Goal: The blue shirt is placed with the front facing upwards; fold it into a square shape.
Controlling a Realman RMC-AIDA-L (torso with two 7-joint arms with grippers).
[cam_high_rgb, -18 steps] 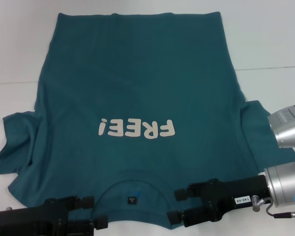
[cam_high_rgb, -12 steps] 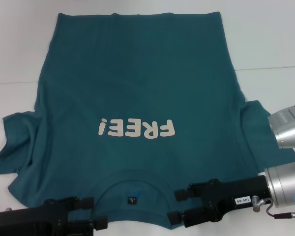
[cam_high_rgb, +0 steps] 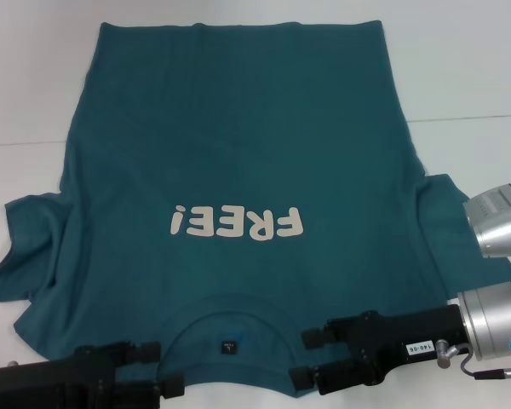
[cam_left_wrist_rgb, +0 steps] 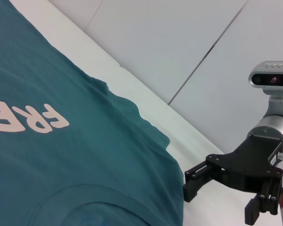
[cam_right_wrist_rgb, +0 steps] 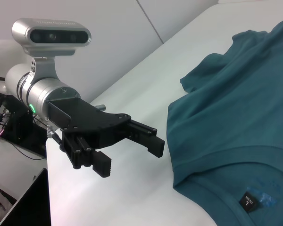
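The blue shirt (cam_high_rgb: 238, 196) lies spread flat on the white table (cam_high_rgb: 460, 77), front up, its cream "FREE!" lettering (cam_high_rgb: 237, 223) readable from the far side and its collar (cam_high_rgb: 228, 336) at the near edge, closest to us. We see no fold in it — both sleeves lie out to the sides, the hem runs straight along the far edge — so we judge the folding is all yet to do. Our left gripper (cam_high_rgb: 157, 372) sits low over the near shoulder beside the collar, jaws parted and holding nothing. Our right gripper (cam_high_rgb: 305, 356) hovers at the collar's other side — its fingers likewise spread apart, empty, no cloth between them.
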